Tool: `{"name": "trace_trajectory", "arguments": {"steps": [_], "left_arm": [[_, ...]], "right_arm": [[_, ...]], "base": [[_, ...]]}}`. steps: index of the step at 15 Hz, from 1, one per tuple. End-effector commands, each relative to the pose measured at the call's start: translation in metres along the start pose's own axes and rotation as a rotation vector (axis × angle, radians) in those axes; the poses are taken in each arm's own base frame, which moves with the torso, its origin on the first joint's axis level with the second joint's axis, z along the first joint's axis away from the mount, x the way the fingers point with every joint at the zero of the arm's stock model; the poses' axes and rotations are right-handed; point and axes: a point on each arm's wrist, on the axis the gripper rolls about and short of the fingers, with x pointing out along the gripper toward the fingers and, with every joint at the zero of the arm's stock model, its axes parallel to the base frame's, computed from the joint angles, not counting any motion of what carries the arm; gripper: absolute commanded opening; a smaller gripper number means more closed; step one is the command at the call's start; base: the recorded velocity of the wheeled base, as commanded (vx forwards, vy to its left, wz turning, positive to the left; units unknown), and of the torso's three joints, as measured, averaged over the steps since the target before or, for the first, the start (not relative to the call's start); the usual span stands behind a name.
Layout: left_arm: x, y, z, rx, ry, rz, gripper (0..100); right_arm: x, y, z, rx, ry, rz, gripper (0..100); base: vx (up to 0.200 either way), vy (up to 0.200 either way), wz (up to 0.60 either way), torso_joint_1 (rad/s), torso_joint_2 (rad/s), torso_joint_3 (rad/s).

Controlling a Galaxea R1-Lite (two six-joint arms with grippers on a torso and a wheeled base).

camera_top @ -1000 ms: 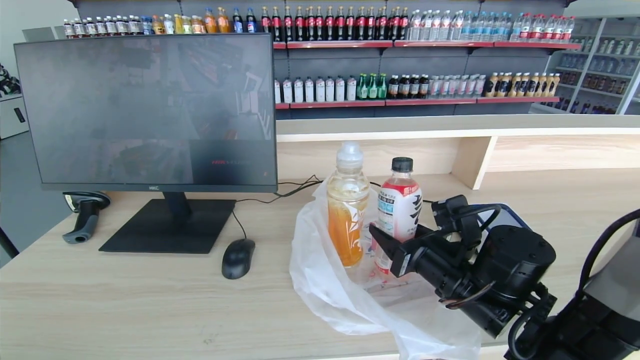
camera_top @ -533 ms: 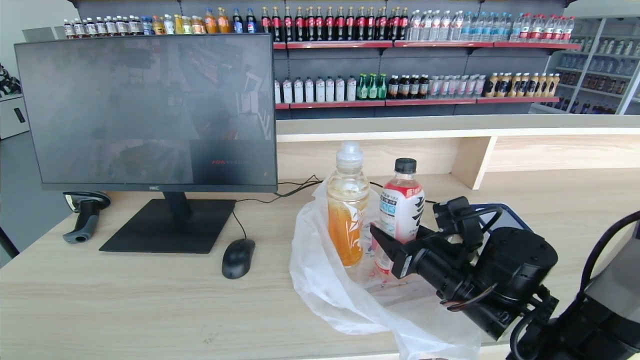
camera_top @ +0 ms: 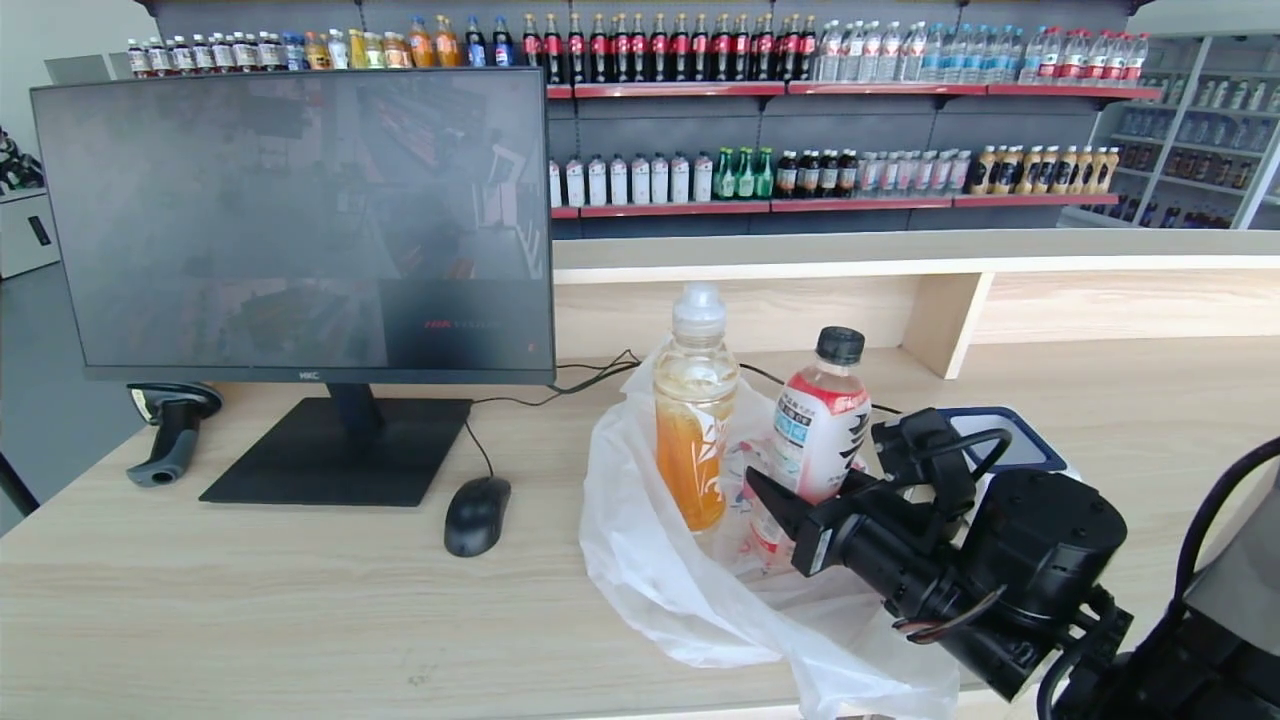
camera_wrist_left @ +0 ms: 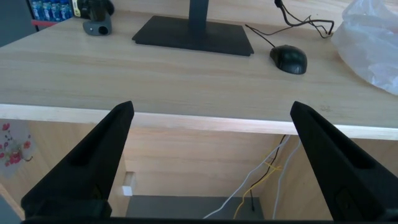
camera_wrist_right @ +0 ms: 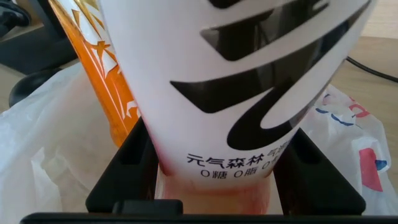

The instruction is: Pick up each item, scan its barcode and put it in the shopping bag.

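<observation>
Your right pincer (camera_top: 812, 492) is clamped on the white bottle (camera_top: 822, 420), the one with a red band and a black cap, gripping it low on the body with one finger on each side. The right wrist view shows the same grip up close, with both fingers (camera_wrist_right: 134, 158) pressed against the bottle's white label. The white bottle leans with its cap tipped toward your right. Its lower end sits down among the folds of the shopping bag (camera_top: 640, 545), but you cannot tell whether it rests on the table (camera_top: 250, 600). Just beside it on your left, an orange drink bottle (camera_top: 693, 440) with a clear cap stands upright inside the same bag, and the two bottles are close or touching near their bases. The translucent bag lies open and crumpled near the front edge of the table. Your left pincer (camera_wrist_left: 211, 115) hangs in front of that edge with its fingers spread wide apart and nothing between them. On the left part of the table you have a monitor (camera_top: 300, 220) on its stand, a black mouse (camera_top: 476, 515) and a handheld scanner (camera_top: 170, 430). A flat blue-edged panel (camera_top: 1015, 445) lies behind the right arm.
</observation>
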Motion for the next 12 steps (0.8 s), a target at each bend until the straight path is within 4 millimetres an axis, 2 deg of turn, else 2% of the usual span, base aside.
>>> {"name": "trace_trajectory", "arguments": {"steps": [1,12], "left_arm": [[0.0,0.0,0.0,0.0,-0.001,-0.001,100],[0.0,0.0,0.0,-0.002,-0.001,0.0,100]], "right_arm": [[-0.001,0.0,-0.001,0.0,0.007,0.0,0],[-0.004,0.001,-0.012,-0.006,0.056,0.004,0]], "base": [[0.0,0.0,0.0,0.0,0.0,0.0],[0.0,0.0,0.0,0.0,0.0,0.0]]}}
